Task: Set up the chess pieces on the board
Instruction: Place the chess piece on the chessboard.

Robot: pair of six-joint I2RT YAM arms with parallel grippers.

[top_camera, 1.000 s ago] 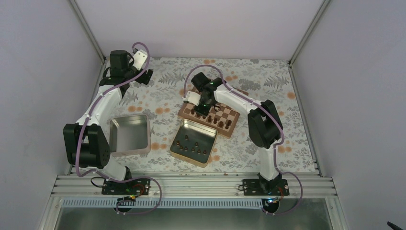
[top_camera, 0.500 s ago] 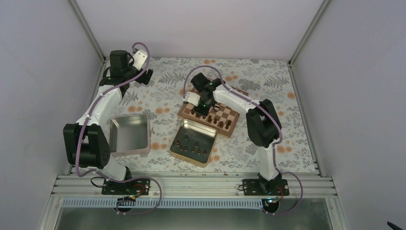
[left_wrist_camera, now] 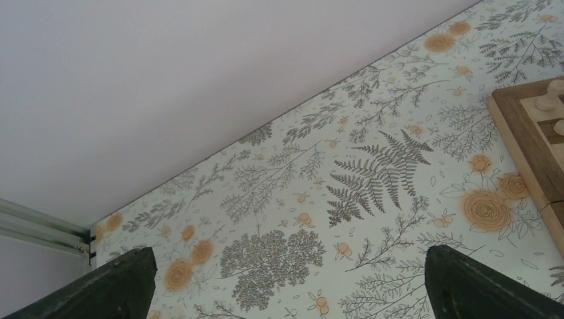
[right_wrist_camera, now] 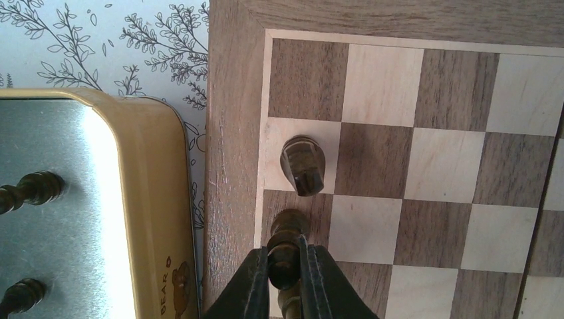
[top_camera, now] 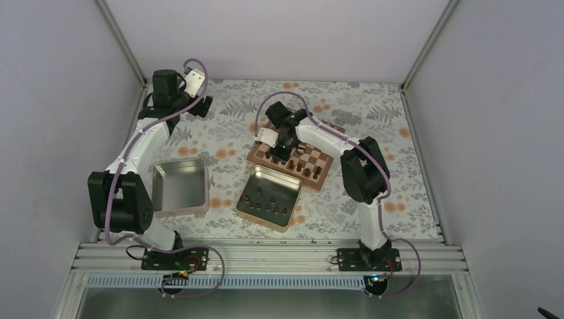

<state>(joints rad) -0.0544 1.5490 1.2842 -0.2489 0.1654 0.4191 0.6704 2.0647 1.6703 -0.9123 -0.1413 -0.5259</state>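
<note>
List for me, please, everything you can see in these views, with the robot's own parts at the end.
board: one, tan and dark brown checks, brown border, mid-table
gold tin: one, gold rim, silver inside, beside the board
dark chess pieces: several, dark brown, some on the board, some in the gold tin
pale chess piece: at least one, tan, on the board's edge
silver tin: one, silver, left of the gold tin
table cover: one, white floral print, underneath
left end effector: one, black, open, above the cover, far left
right end effector: one, black, shut on a dark chess piece at the board's edge
</note>
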